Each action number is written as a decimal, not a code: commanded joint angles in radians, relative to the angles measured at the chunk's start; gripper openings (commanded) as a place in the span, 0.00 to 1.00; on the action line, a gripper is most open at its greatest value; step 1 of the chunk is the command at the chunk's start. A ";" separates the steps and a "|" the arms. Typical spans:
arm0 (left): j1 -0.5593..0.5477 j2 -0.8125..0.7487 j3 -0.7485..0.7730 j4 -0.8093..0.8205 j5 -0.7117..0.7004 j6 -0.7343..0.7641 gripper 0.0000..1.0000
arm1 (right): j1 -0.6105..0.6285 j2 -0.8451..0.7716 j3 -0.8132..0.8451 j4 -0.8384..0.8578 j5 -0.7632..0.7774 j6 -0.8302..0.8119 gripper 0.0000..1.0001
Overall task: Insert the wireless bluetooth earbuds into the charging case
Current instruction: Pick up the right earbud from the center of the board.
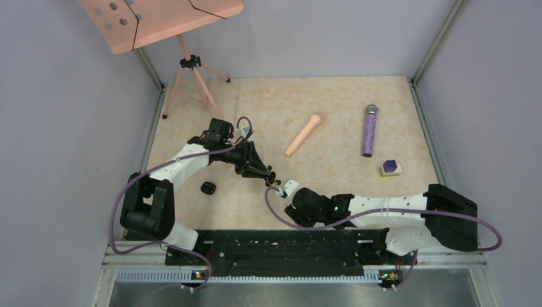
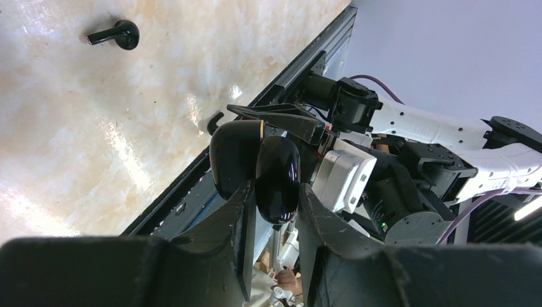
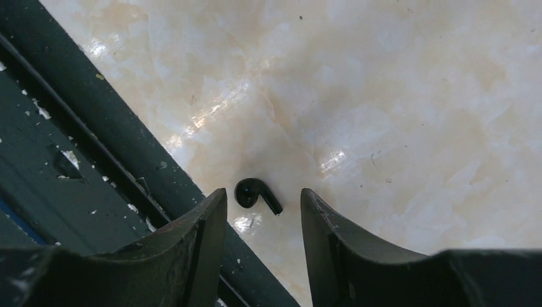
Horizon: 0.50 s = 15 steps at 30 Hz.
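Note:
My left gripper [image 2: 275, 192] is shut on the glossy black charging case [image 2: 278, 176] and holds it above the table with the lid [image 2: 233, 157] hinged open; its inside is turned away from view. In the top view the left gripper [image 1: 270, 175] sits just left of my right gripper [image 1: 278, 187]. My right gripper [image 3: 263, 193] is open and empty. One earbud [image 3: 254, 192] lies on the table below, framed between its fingers, next to the dark rail. A second earbud [image 2: 118, 35] lies on the bare table farther off.
A small black rounded lump [image 1: 208, 187] lies by the left arm. A pink handle [image 1: 303, 134], a purple microphone [image 1: 369, 131] and a purple-and-white cube [image 1: 391, 168] lie farther back right. A tripod [image 1: 192, 77] stands back left. The black rail [image 1: 281, 246] edges the near side.

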 commanded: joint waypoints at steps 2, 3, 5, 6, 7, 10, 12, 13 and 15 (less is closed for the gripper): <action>0.001 -0.033 0.014 0.015 0.036 0.005 0.00 | 0.014 0.033 0.064 -0.040 0.081 0.003 0.44; 0.001 -0.034 0.014 0.016 0.036 0.005 0.00 | 0.015 0.040 0.071 -0.049 0.085 0.005 0.44; 0.001 -0.035 0.012 0.017 0.039 0.005 0.00 | 0.013 0.053 0.080 -0.059 0.092 0.007 0.42; 0.001 -0.035 0.011 0.018 0.040 0.005 0.00 | 0.014 0.057 0.086 -0.067 0.093 0.007 0.41; 0.001 -0.037 0.009 0.018 0.041 0.005 0.00 | 0.014 0.061 0.089 -0.071 0.094 0.006 0.41; 0.001 -0.039 0.005 0.019 0.042 0.005 0.00 | 0.015 0.069 0.095 -0.083 0.110 0.015 0.40; 0.001 -0.040 0.003 0.020 0.042 0.007 0.00 | 0.014 0.073 0.097 -0.088 0.126 0.024 0.39; 0.001 -0.040 0.003 0.020 0.044 0.007 0.00 | 0.015 0.075 0.098 -0.090 0.136 0.031 0.38; 0.001 -0.041 0.003 0.020 0.043 0.005 0.00 | 0.014 0.079 0.101 -0.095 0.157 0.044 0.36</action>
